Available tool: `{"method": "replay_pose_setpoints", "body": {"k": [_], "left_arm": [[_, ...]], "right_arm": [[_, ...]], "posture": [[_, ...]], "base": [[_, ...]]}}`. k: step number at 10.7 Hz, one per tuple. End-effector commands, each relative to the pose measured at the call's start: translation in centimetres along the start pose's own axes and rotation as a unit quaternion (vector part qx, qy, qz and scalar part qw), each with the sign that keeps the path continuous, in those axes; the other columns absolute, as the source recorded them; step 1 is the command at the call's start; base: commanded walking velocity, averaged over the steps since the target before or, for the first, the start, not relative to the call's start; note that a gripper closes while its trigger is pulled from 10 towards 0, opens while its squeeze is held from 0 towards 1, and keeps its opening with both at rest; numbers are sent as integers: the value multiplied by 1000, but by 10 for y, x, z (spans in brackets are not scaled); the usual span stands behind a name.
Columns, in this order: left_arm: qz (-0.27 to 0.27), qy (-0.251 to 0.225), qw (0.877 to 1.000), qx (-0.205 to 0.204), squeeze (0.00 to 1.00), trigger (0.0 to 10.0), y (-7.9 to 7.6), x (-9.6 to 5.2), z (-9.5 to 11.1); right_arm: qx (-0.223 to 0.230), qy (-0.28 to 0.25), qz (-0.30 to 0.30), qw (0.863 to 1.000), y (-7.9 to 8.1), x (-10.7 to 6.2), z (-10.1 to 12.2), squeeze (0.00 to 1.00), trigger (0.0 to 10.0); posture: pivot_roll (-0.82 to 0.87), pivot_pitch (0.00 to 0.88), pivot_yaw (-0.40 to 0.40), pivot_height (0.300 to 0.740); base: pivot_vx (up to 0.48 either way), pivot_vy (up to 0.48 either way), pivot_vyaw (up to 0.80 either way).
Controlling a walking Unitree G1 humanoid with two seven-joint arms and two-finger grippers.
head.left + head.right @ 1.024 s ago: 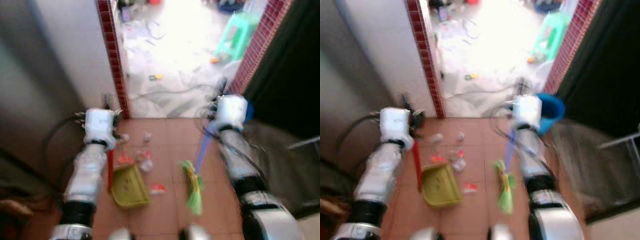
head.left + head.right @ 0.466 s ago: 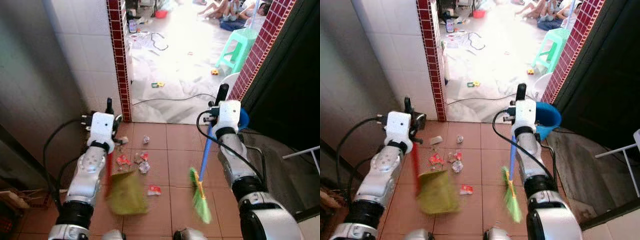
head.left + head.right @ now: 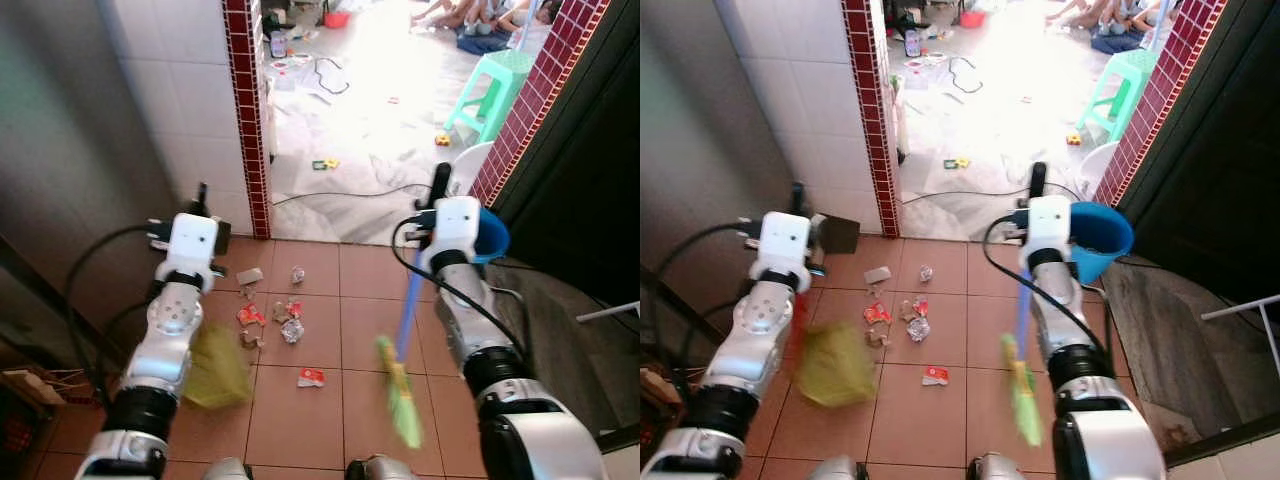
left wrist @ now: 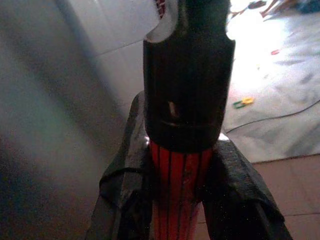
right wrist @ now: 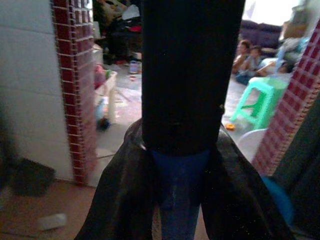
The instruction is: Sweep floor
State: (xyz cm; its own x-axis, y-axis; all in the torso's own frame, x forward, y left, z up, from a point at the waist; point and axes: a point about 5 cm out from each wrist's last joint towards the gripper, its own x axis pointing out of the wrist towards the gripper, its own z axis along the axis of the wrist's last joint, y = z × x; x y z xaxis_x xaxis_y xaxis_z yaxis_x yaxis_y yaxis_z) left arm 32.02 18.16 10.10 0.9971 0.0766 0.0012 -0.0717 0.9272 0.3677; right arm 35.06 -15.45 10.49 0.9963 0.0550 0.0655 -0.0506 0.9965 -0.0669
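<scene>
With the broom (image 3: 402,372) clamped in the right gripper (image 5: 181,210) and the dustpan (image 3: 214,368) in the left gripper (image 4: 179,200), the litter (image 3: 270,318) at 12 o'clock is judged next to be swept.

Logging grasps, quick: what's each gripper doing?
Left gripper: shut on the red dustpan handle.
Right gripper: shut on the blue broom handle.
</scene>
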Motion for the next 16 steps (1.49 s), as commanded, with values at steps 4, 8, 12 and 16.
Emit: {"method": "replay_pose_setpoints", "body": {"k": [4,8,12,16], "left_arm": [[-10,18,1000,11,0,10000,-10,12,-9],[-108,7,994,-11,0,10000,-51,24,2],[-245,22,968,-51,0,10000,-100,14,5],[-270,-7,959,-83,0,10000,-103,20,22]], "right_arm": [[33,-32,5,999,2,7,16,0,10000],[44,-31,-5,999,-4,6,15,0,10000],[38,-27,-7,999,-7,6,16,0,10000],[26,-17,-15,999,-9,5,12,0,10000]], "posture": [[-18,0,-22,740],[-41,0,-12,740],[-63,0,-11,740],[-68,0,-8,740]], "base": [[0,0,0],[0,0,0],[0,0,0],[0,0,0]]}}
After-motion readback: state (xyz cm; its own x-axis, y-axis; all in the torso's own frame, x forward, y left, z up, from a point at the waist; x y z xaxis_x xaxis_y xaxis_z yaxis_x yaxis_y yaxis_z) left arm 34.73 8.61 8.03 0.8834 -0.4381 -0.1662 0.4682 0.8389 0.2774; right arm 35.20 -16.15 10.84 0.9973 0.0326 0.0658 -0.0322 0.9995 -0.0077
